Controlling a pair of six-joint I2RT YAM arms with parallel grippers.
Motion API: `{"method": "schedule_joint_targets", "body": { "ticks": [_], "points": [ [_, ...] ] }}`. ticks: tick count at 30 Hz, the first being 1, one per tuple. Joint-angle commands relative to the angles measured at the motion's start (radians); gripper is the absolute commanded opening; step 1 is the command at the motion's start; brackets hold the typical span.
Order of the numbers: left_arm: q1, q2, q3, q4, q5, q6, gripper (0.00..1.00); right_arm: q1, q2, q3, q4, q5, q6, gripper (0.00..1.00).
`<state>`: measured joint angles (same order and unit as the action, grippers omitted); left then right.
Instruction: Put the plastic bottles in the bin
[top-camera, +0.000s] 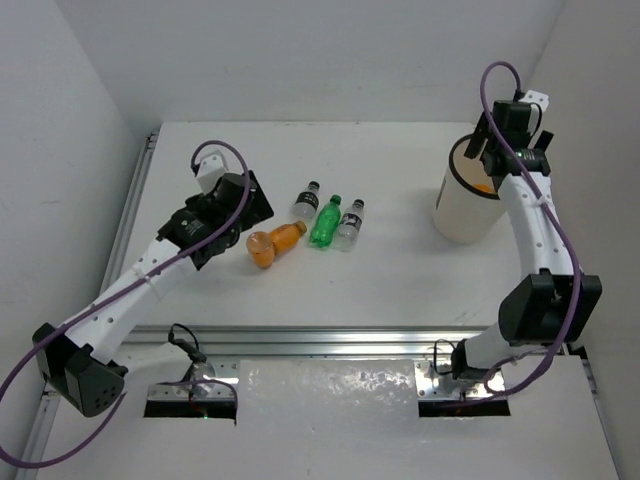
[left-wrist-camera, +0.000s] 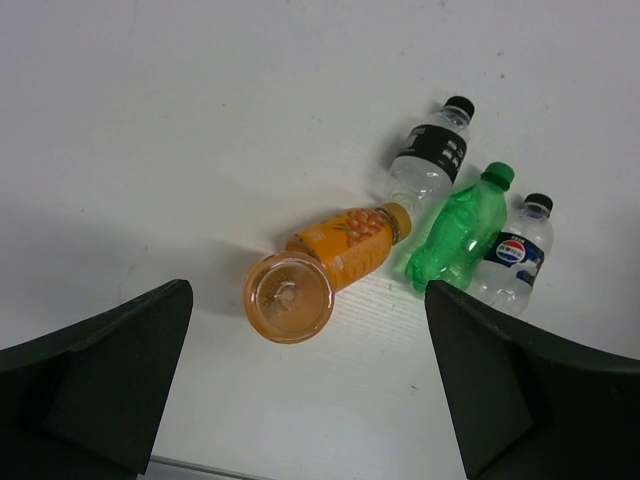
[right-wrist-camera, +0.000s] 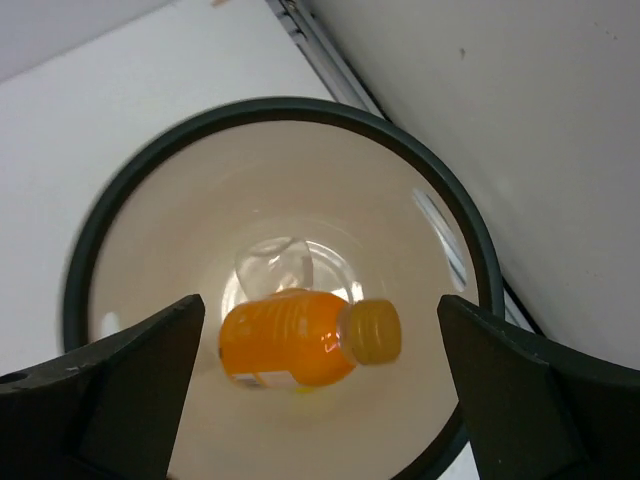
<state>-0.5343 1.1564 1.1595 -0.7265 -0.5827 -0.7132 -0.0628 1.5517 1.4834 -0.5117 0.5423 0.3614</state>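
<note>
Top view: four bottles (top-camera: 325, 222) lie and an orange one stands mid-tabletop (top-camera: 400, 290), free room on every side; white bin (top-camera: 460, 215) near right edge.
Left wrist: left gripper (left-wrist-camera: 310, 390) spread wide, empty, facing orange bottle (left-wrist-camera: 330, 262), cap up-right; green bottle (left-wrist-camera: 460, 235) and Pepsi bottle (left-wrist-camera: 510, 260) parallel.
Right wrist: right gripper (right-wrist-camera: 320, 400) spread, empty, over bin; third orange bottle (right-wrist-camera: 300, 340) inside, cap right.

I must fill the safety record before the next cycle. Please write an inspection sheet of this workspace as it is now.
Surface: white table, no spills seen.
Job's things: first orange bottle, green bottle and two clear bottles lie on the table, second orange bottle stands there; third orange bottle and third clear bottle are inside the bin.
Clutter: nothing seen.
Pincers: left pincer open near the first orange bottle; right pincer open over the bin.
Cables: purple cables loop along both arms.
Surroundings: white walls, metal rail.
</note>
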Motion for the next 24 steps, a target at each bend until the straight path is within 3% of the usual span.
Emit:
{"method": "schedule_joint_targets", "body": {
  "ticks": [1, 10, 24],
  "points": [
    [0.008, 0.006, -0.033, 0.047, 0.000, -0.040, 1.00, 0.009, -0.110, 0.078, 0.001, -0.070, 0.039, 0.99],
    [0.048, 0.204, -0.066, 0.113, 0.066, -0.031, 1.00, 0.102, -0.280, -0.061, -0.017, -0.347, 0.073, 0.99],
    [0.094, 0.313, -0.161, 0.193, 0.205, 0.000, 0.94, 0.326, -0.292, -0.092, -0.056, -0.372, 0.053, 0.99]
  ]
}}
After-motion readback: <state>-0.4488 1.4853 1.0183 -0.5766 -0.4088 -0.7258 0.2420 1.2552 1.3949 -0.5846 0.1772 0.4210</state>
